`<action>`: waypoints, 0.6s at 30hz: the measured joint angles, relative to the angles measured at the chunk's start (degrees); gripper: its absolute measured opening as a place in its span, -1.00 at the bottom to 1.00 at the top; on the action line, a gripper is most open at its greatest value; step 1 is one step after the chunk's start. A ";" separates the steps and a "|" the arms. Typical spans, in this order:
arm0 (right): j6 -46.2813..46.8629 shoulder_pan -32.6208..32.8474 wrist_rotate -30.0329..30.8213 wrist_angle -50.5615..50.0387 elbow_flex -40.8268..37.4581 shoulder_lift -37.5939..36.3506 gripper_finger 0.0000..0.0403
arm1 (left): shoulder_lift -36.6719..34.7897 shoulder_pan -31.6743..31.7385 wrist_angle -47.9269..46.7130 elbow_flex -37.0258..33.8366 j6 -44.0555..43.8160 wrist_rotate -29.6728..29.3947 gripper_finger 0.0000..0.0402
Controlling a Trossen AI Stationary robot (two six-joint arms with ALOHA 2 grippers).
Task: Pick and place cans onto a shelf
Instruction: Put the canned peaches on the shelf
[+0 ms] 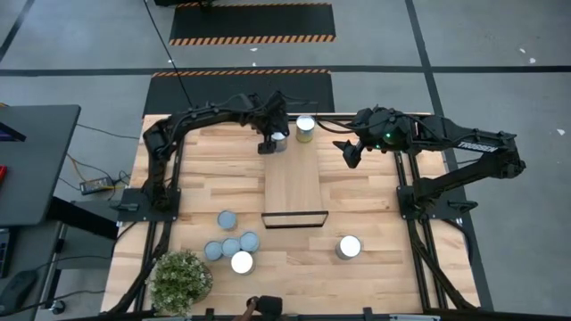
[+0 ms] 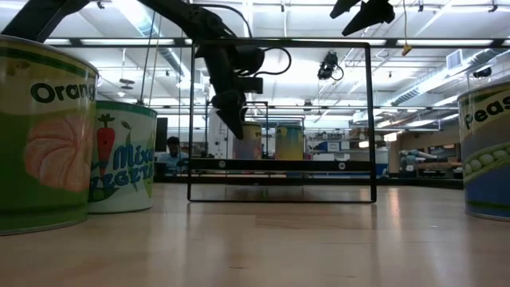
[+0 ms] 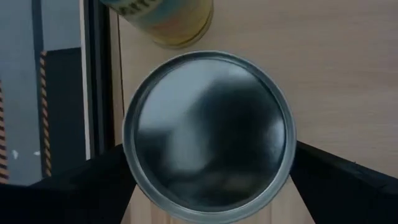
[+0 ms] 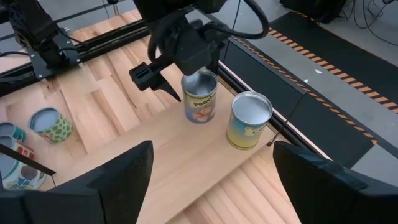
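Observation:
Two cans stand upright on the far end of the shelf (image 1: 294, 183): a peach-labelled can (image 4: 200, 99) and a yellow-labelled can (image 4: 249, 121) beside it. My left gripper (image 3: 209, 147) is around the peach can just below its silvery top (image 3: 208, 112), pointing steeply down, one finger on either side of it. My right gripper (image 4: 211, 168) hangs open in the air to the right of the shelf's far end (image 1: 348, 153), with nothing between its fingers. Several more cans (image 1: 231, 247) stand on the tabletop at the near left, and one can (image 1: 349, 247) stands at the near right.
The shelf's thin black frame (image 1: 294, 218) stands at its near end. A bushy potted plant (image 1: 181, 279) sits at the table's near left corner. Bare wood lies between the shelf and the arm bases on both sides.

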 joint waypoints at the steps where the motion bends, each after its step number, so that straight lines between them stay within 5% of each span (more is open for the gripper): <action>1: 0.00 0.00 0.00 0.00 0.00 0.00 0.68 | -0.27 -0.07 -0.19 0.00 0.00 -0.32 0.96; 18: -0.07 0.00 0.00 0.18 0.00 0.02 0.68 | -2.47 -0.61 5.22 0.07 2.06 -9.51 0.96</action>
